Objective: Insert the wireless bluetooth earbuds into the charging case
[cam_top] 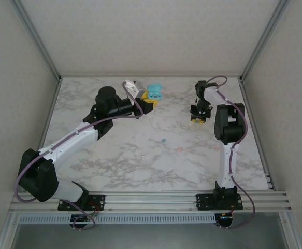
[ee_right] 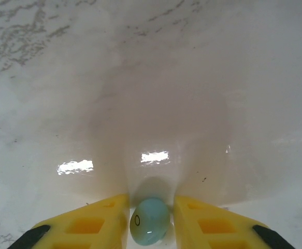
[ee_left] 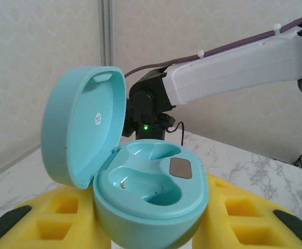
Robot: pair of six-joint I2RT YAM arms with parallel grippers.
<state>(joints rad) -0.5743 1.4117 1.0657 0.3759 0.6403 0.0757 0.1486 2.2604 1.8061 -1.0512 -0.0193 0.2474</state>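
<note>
Counter (cam_top: 114,166) of grey-veined white marble carries both arms at its near edge. The left tool (cam_top: 147,100) is pressed together on the teal rounded charging case (cam_top: 155,92), toward the far middle of the counter. In the left wrist view its yellow foam pads (ee_left: 52,218) flank the case (ee_left: 151,202) on both sides. The lid (ee_left: 83,129) stands hinged open to the left, and the 2 moulded wells inside lie open to view, with a small grey square patch (ee_left: 181,168) at their right.

The right tool (cam_top: 200,118) hangs to the right, well apart from the case, pointing down. In the right wrist view a glossy pale teal oval earbud (ee_right: 149,220) sits between its yellow fingers (ee_right: 88,225), which stand close on either side. Whether they pinch it or merely flank it I cannot tell.

On the middle of the counter, between the arms, lie a tiny teal bead-sized earbud (cam_top: 163,140) and, to its right and nearer, a tiny pale pink earbud (cam_top: 180,149), apart from each other and from both tools.
</note>
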